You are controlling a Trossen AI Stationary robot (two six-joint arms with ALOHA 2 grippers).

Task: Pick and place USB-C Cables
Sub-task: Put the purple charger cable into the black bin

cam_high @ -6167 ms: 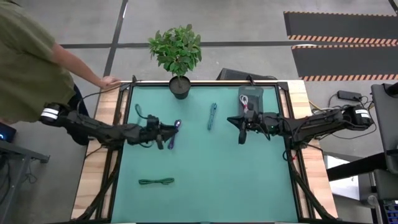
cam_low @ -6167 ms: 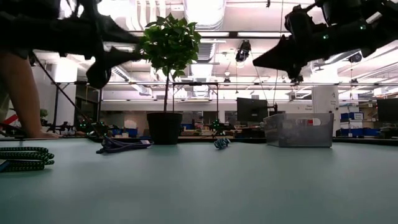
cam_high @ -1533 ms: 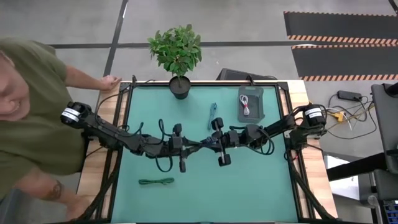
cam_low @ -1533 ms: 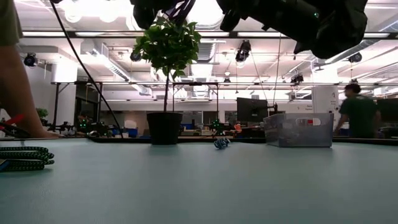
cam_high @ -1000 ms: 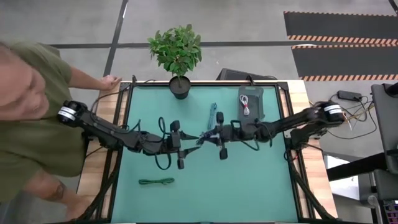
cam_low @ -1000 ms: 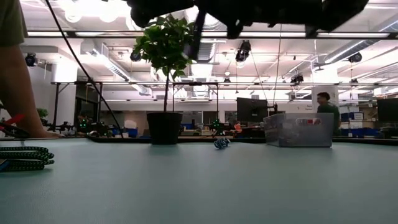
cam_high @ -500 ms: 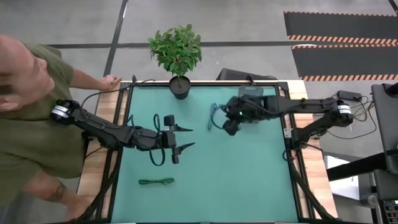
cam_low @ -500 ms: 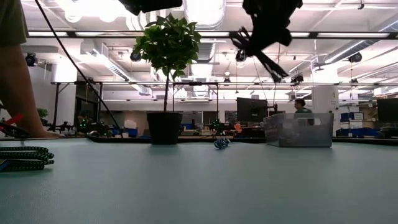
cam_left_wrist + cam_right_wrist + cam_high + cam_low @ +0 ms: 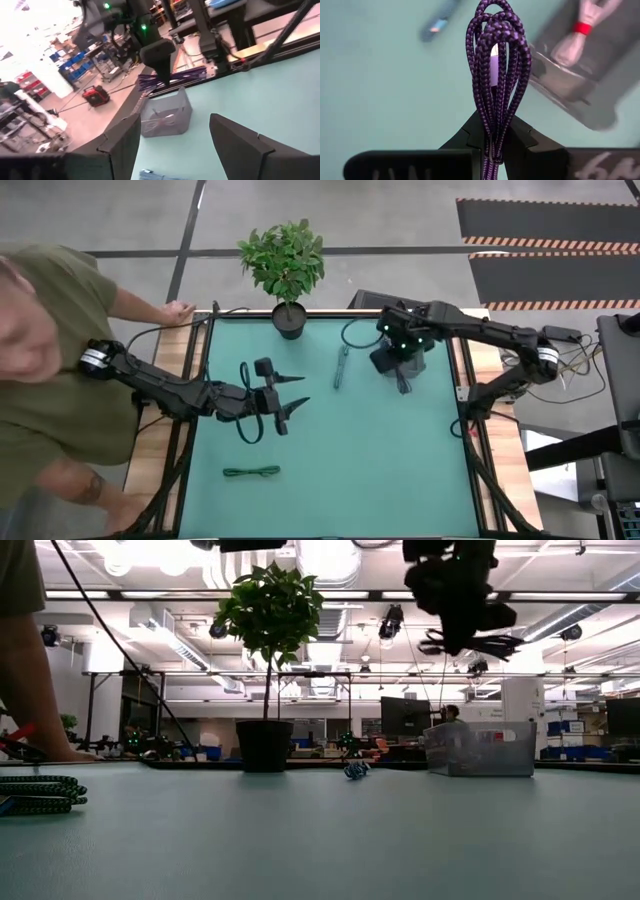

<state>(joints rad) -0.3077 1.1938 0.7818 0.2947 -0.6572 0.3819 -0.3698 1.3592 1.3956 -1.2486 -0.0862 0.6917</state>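
My right gripper [image 9: 402,370] is shut on the purple cable [image 9: 495,60] and hangs above the clear bin [image 9: 414,338] at the far right; the low view shows the purple cable [image 9: 480,643] over the bin [image 9: 480,748]. The white cable [image 9: 580,35] with its tie lies inside the bin. The teal cable [image 9: 340,367] lies flat on the mat left of the bin. Near the front edge, the green cable [image 9: 251,472] also lies flat. My left gripper [image 9: 296,393] is open over the mat's left-centre, touching nothing. My right gripper pinches the purple cable's bundled strands [image 9: 494,131] between its two fingers, nearer one end. The fingers [image 9: 161,65] point down from above and lie across the bundle. The bundle [image 9: 186,75] sticks out roughly level, lifted clear above the bin, its looped end [image 9: 495,12] free.
A potted plant [image 9: 288,275] stands at the far edge, left of centre. A person in a green shirt [image 9: 45,350] leans at the table's left side, one hand [image 9: 178,310] on the far left corner. Open mat [image 9: 380,460] lies toward the near right.
My right gripper has carried the purple cable from the table's middle toward the far right, ending above the bin. My left gripper has drawn back a little toward the left and stands open, apart from the cable.
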